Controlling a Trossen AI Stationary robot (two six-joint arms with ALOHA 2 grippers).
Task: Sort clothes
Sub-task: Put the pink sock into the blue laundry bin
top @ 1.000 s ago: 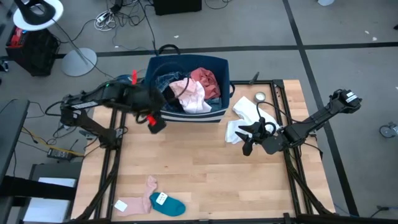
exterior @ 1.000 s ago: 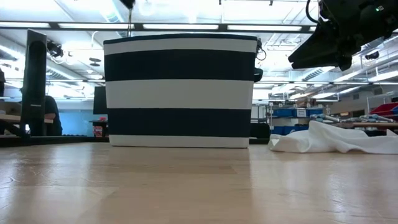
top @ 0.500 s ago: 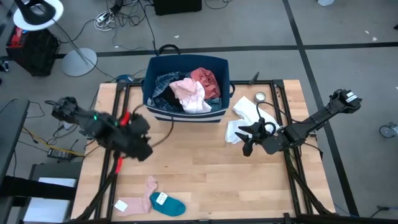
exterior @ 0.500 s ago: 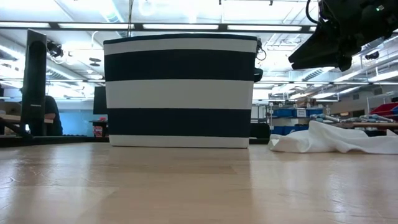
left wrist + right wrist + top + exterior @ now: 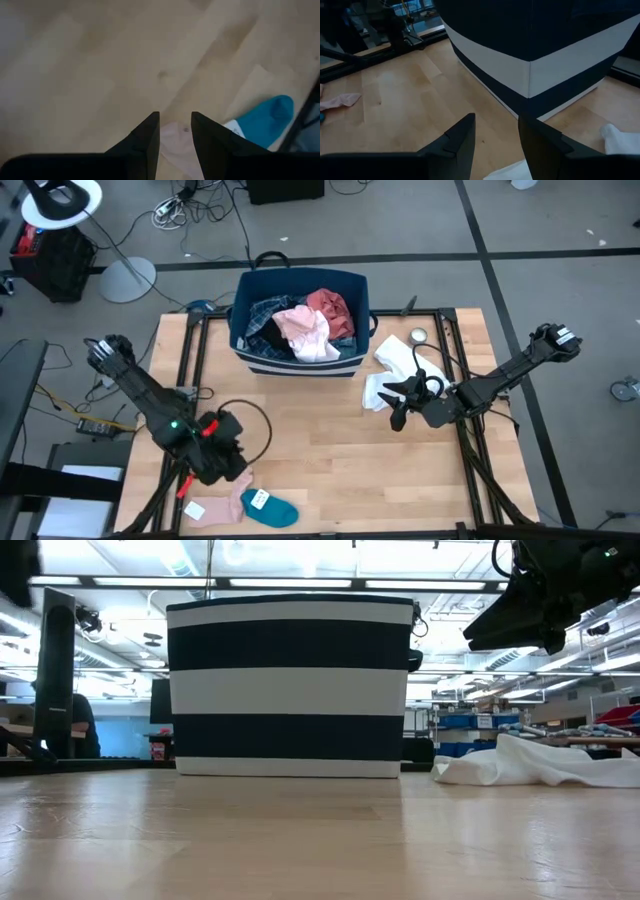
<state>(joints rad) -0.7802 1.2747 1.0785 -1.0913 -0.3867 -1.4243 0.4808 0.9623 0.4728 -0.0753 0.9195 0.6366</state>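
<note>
Desk (image 5: 330,440): I see the wooden top carrying everything, a black frame along its edges.
Bin (image 5: 300,320): from my console the dark blue bin with white stripes stands at the far edge of the desk, beyond both sets of fingers; in the low view it fills the middle.
Clothes in the bin: a pale pink piece (image 5: 305,330) lies on top, a coral-red piece (image 5: 330,308) behind it, a blue plaid shirt (image 5: 262,315) to its side.
White piece (image 5: 392,370): I find it crumpled on the desk beside the bin, just past the right fingers.
Left gripper (image 5: 175,131): I have it over the near left part of the desk, its fingers parted and holding nothing, the gap between them right above a pale pink sock.
Right gripper (image 5: 496,131): it hangs above the desk next to the white piece, fingers released and empty, pointing at the bin's striped corner.
Pale pink sock (image 5: 235,495): it lies flat on the desk just under the left fingers.
Teal sock (image 5: 272,508): it lies touching the pink one, a white label on it, slightly off to the side of the left fingers.
Metal tin (image 5: 418,336): small and round, it sits beyond the white piece, near the bin.
</note>
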